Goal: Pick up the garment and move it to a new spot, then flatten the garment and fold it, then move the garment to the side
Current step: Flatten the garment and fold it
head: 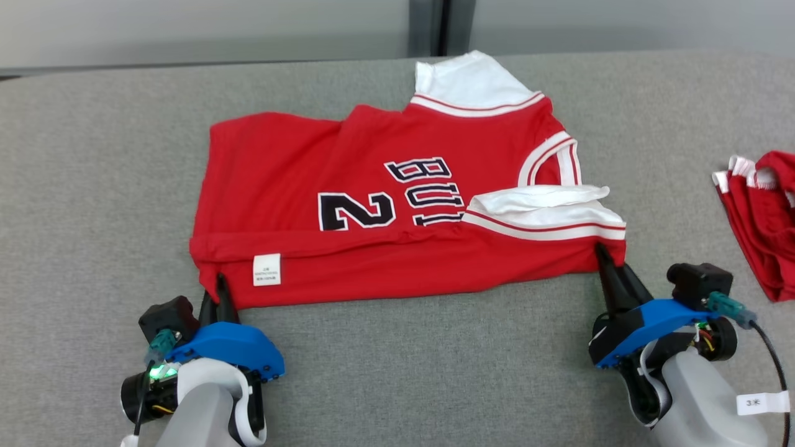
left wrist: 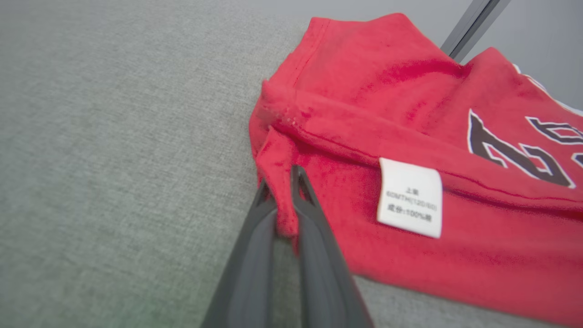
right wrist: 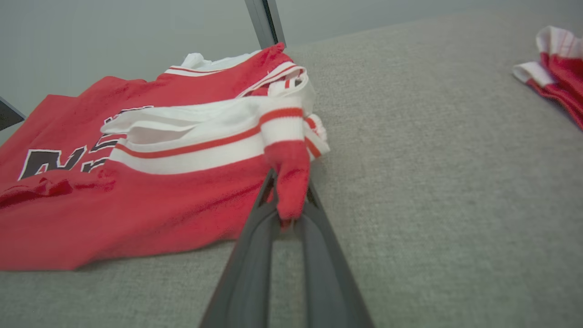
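Currently, head view: red jersey (head: 397, 205) lies spread on the grey worktop (head: 93, 186); left gripper (head: 218, 287) at its near-left corner, right gripper (head: 604, 257) at its near-right corner; second red garment (head: 761, 223) well apart to the right. Left wrist view: fingers (left wrist: 319, 255) closed, pinching the hem corner near the white label (left wrist: 410, 197). Right wrist view: fingers (right wrist: 319, 255) closed, pinching the red corner below the white-striped sleeve (right wrist: 205, 146).

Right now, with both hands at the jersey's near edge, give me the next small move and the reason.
Probably raise both together a little. The left hand is shut on the near hem corner of the jersey, the right hand on its sleeve corner; an even lift should keep that edge taut.
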`<state>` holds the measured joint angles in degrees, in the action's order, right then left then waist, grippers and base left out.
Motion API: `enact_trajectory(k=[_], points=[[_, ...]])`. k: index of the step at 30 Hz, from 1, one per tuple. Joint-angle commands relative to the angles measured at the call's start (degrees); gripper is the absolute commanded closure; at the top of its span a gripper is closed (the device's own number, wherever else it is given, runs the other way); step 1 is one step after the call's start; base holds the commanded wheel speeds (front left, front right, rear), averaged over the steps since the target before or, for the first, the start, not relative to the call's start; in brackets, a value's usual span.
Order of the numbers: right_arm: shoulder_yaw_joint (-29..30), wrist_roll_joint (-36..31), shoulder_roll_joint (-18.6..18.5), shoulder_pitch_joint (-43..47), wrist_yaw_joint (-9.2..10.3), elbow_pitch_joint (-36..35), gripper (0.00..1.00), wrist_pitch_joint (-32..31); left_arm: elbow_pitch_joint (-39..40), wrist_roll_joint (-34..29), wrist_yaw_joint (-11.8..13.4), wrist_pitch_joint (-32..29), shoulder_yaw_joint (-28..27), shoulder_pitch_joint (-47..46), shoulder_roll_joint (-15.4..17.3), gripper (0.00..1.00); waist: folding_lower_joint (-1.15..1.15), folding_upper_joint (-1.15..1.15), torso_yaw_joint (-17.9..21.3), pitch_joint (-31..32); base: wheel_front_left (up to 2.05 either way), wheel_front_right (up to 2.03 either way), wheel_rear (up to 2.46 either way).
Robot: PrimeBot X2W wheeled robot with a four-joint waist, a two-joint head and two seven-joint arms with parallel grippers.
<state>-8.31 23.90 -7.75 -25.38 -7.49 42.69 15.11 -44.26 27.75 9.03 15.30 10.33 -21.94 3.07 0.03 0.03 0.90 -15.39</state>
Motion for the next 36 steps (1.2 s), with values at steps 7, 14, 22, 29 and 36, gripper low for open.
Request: enact_trajectory(k=[7, 14, 22, 29, 36], points=[[2.4, 1.2, 0.1, 2.7, 0.0, -1.8, 1.0, 0.0, 4.6, -4.4, -1.2, -0.2, -4.7, 4.4, 0.0, 1.0, -0.03, -0.03, 0.0, 8.4, 0.0, 0.0, 0.0], [0.0, 2.1, 0.0, 9.7, 0.0, -1.2, 1.0, 0.0, 1.9, -5.7, -2.8, -0.2, -6.0, 11.8, 0.0, 1.0, -0.03, -0.03, -0.3, 15.4, 0.0, 0.0, 0.0], [-5.7, 3.8, -1.5, 17.0, 0.0, -1.4, 0.0, 0.0, 0.2, -3.9, -2.1, -0.2, -3.5, 18.0, -0.1, 0.0, -0.03, -0.03, -0.3, 14.6, 0.0, 0.0, 0.0], [-3.6, 3.5, -2.9, 12.9, -0.01, -6.1, 0.0, 0.0, 3.5, -6.8, -3.1, -0.3, -2.8, 11.6, 0.8, 0.0, -0.03, -0.03, -0.5, 11.4, 0.0, 0.0, 0.0], [-4.4, 2.9, -3.2, 6.3, -0.01, -8.7, 0.0, 0.0, 3.1, -9.5, -3.9, -5.2, -1.0, -0.5, 4.8, 0.0, -0.03, -0.03, 0.2, 8.1, 0.0, 0.0, 0.0]])
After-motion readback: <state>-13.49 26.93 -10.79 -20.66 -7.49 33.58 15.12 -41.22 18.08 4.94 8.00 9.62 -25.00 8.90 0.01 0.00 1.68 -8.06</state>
